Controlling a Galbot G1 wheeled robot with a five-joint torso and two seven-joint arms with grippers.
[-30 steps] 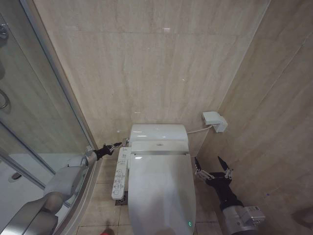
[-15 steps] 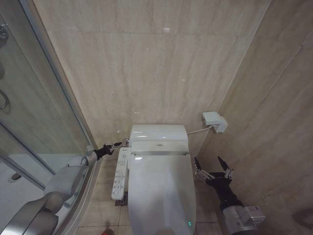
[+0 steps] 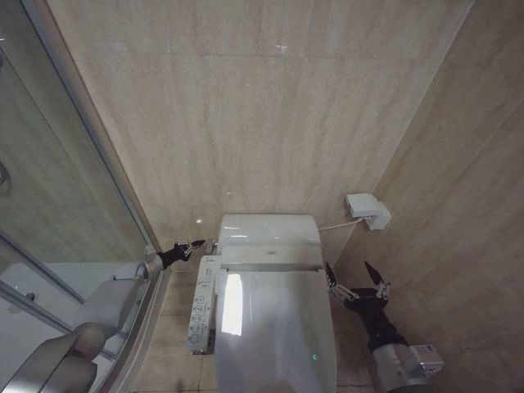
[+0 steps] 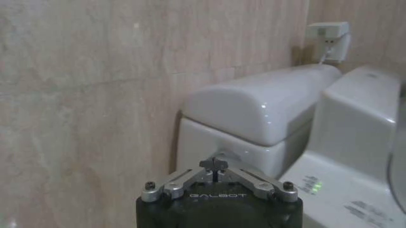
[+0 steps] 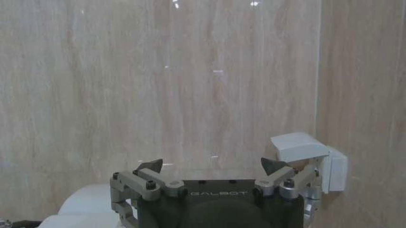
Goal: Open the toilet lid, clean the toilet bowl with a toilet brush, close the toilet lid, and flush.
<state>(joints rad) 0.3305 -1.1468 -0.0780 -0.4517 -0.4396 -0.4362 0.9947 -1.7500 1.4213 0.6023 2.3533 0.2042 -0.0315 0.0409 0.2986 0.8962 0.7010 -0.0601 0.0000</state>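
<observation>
Left claw (image 3: 195, 244) pinched empty beside closed toilet lid (image 3: 274, 327); right claw (image 3: 357, 277) spread wide.

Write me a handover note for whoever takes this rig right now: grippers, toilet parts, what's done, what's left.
Left gripper: shut, empty, beside the toilet's left rear corner, near the white button strip.
Right gripper: open, empty, hovering right of the toilet.
Large white glossy plastic toilet lid: down flat, covering the white ceramic toilet bowl.
White rounded tank stands against the beige tiled wall; a white wall box is mounted to its right.
Done: cannot tell from these views whether brushing has happened.
Left: confirm progress; if nothing is done, lift the lid, brush, close, flush.
</observation>
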